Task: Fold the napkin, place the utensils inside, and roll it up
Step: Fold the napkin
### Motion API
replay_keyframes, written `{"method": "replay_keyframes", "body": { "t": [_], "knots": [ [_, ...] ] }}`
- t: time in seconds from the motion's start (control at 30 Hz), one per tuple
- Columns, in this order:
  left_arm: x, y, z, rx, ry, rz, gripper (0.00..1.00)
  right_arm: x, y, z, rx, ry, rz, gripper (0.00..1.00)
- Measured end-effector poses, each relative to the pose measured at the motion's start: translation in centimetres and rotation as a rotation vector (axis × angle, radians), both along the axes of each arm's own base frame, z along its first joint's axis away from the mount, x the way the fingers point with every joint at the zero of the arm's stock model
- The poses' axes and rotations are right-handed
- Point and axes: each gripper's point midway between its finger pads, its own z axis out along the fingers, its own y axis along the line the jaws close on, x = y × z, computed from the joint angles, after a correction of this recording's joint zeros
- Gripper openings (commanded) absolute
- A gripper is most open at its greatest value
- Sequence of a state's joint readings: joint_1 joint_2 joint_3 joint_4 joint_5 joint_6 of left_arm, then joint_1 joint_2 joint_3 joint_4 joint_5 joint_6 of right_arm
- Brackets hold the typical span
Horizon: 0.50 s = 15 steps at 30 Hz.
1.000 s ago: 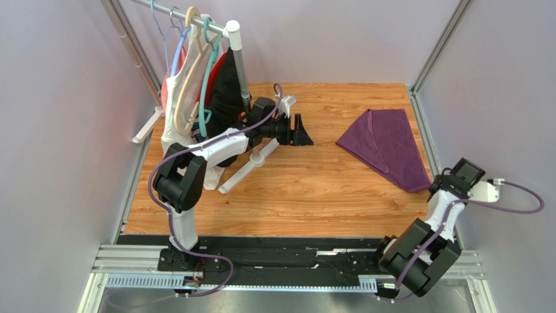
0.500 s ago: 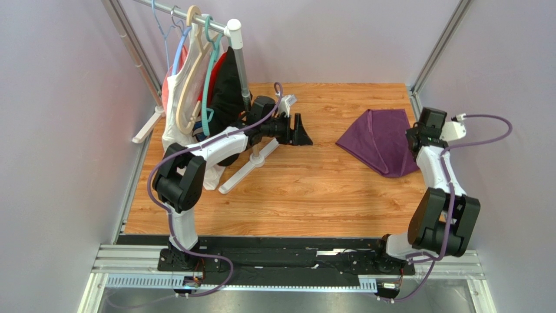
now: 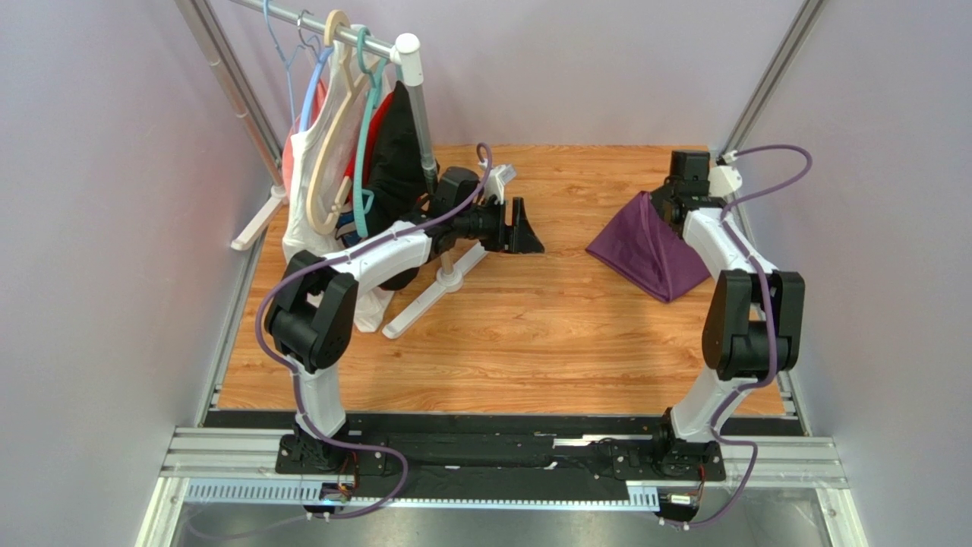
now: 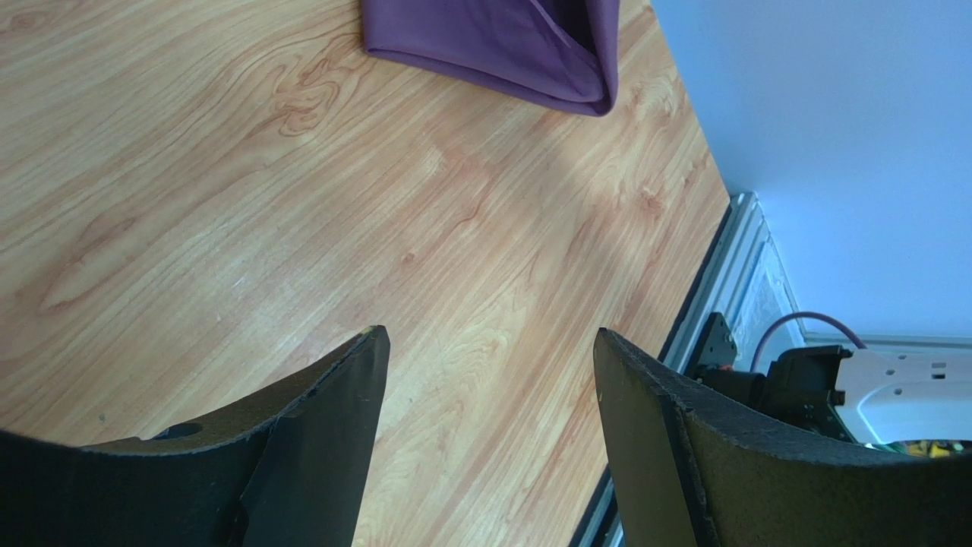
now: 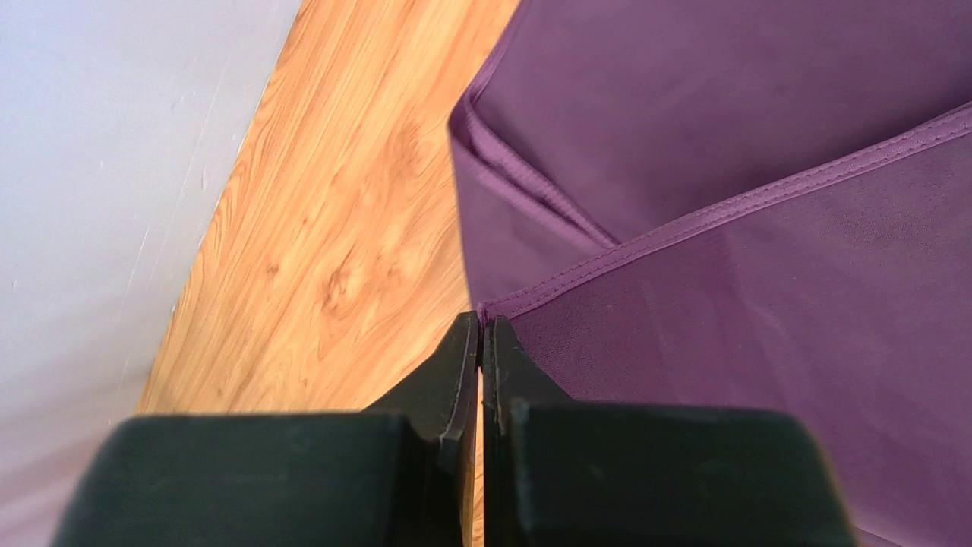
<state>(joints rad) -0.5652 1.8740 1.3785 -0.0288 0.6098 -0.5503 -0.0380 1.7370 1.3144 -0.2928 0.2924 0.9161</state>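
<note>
The purple napkin (image 3: 648, 244) lies folded over itself at the far right of the wooden table. It also shows in the left wrist view (image 4: 502, 46) and covers the right half of the right wrist view (image 5: 742, 228). My right gripper (image 3: 675, 201) is at the napkin's far corner, shut on its hemmed corner (image 5: 480, 323), which it holds over the rest of the cloth. My left gripper (image 3: 529, 228) is open and empty above bare wood (image 4: 485, 342), left of the napkin. The wooden fork and spoon are out of view.
A clothes rack (image 3: 413, 103) with white, red and black garments on hangers stands at the back left, its white feet (image 3: 434, 291) on the table. Metal frame posts (image 3: 762, 86) and pale walls close in the table's sides and back.
My right arm has swung from the near right edge to the far right, carrying the napkin's near corner over the cloth, so the napkin looks smaller. The left arm has barely moved.
</note>
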Motion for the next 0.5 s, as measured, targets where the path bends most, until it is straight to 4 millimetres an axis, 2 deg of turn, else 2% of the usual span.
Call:
{"method": "replay_keyframes", "body": {
  "t": [0.2, 0.5],
  "knots": [
    [-0.2, 0.6, -0.3, 0.010, 0.003, 0.011, 0.75, 1.8, 3.6, -0.6, 0.014, 0.005, 0.077, 0.00],
    [-0.3, 0.6, -0.4, 0.013, 0.001, 0.010, 0.75, 1.8, 7.2, -2.2, 0.020, 0.042, 0.171, 0.00]
  ]
}}
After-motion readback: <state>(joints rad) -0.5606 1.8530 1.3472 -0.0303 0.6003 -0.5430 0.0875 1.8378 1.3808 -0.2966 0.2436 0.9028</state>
